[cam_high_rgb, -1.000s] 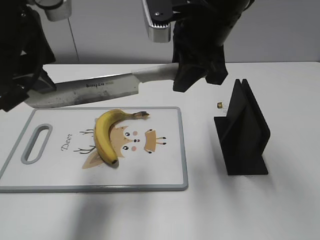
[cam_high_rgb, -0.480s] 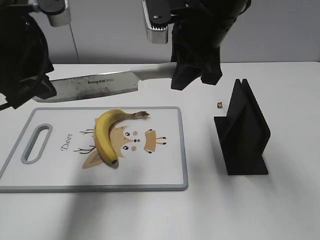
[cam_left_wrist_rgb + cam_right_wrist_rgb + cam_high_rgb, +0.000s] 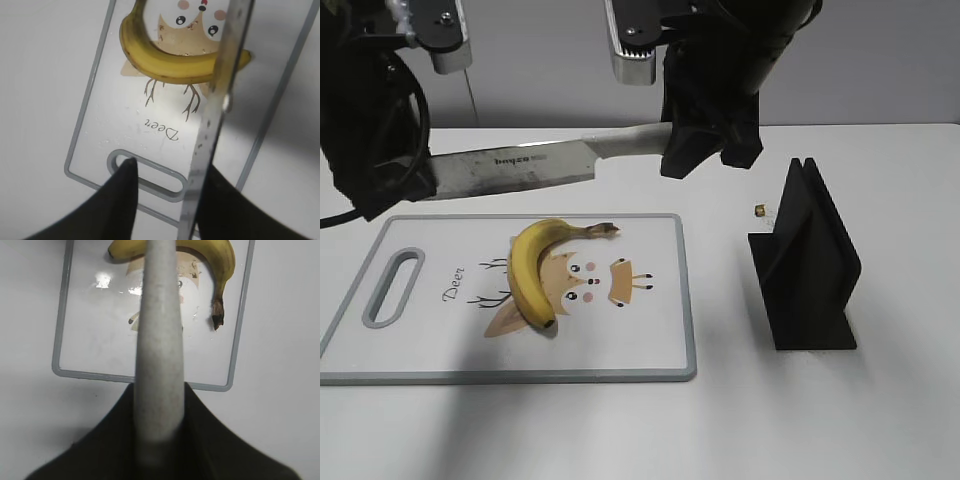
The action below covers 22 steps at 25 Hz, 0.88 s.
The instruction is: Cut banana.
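A yellow banana (image 3: pixel 535 270) lies curved on the white cutting board (image 3: pixel 650 340) with a deer drawing. My right gripper (image 3: pixel 705 150) is shut on the pale handle (image 3: pixel 630 145) of a large knife and holds it level above the board's far edge. The blade (image 3: pixel 510 170) points left. My left gripper (image 3: pixel 390 180) is open at the blade's tip end. In the left wrist view the blade (image 3: pixel 215 125) runs beside one finger of the left gripper (image 3: pixel 170 165), above the banana (image 3: pixel 165 65). The right wrist view shows the handle (image 3: pixel 157 340) in the right gripper (image 3: pixel 159 395), over the board (image 3: pixel 100 330) and banana (image 3: pixel 225 260).
A black knife stand (image 3: pixel 810 270) is on the table to the right of the board. A small brass-coloured object (image 3: pixel 759 210) lies beside its far end. The board has a slotted grip (image 3: pixel 392 288) at its left end.
The left arm has come down and shifted right along the blade. The knife has lifted slightly and sits more level. The banana has not moved.
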Each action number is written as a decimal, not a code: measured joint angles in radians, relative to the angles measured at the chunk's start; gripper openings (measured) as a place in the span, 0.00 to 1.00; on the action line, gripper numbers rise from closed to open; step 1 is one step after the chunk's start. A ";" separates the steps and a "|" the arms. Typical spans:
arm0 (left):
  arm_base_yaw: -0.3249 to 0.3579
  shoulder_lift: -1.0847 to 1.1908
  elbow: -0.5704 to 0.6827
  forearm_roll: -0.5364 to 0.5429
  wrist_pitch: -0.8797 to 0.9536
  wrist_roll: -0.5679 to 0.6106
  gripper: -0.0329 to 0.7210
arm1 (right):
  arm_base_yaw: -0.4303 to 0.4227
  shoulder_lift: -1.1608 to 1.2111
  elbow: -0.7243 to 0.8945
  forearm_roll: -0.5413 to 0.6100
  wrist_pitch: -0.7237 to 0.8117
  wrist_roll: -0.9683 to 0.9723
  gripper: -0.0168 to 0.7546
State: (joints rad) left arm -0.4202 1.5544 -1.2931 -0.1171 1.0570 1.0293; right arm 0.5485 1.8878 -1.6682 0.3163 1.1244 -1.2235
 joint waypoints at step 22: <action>0.025 0.181 0.001 -0.031 -0.011 0.029 0.04 | -0.010 0.168 -0.005 0.015 -0.029 0.023 0.23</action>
State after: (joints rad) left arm -0.3953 1.7354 -1.2918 -0.1482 1.0460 1.0587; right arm 0.5383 2.0554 -1.6735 0.3312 1.0949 -1.2008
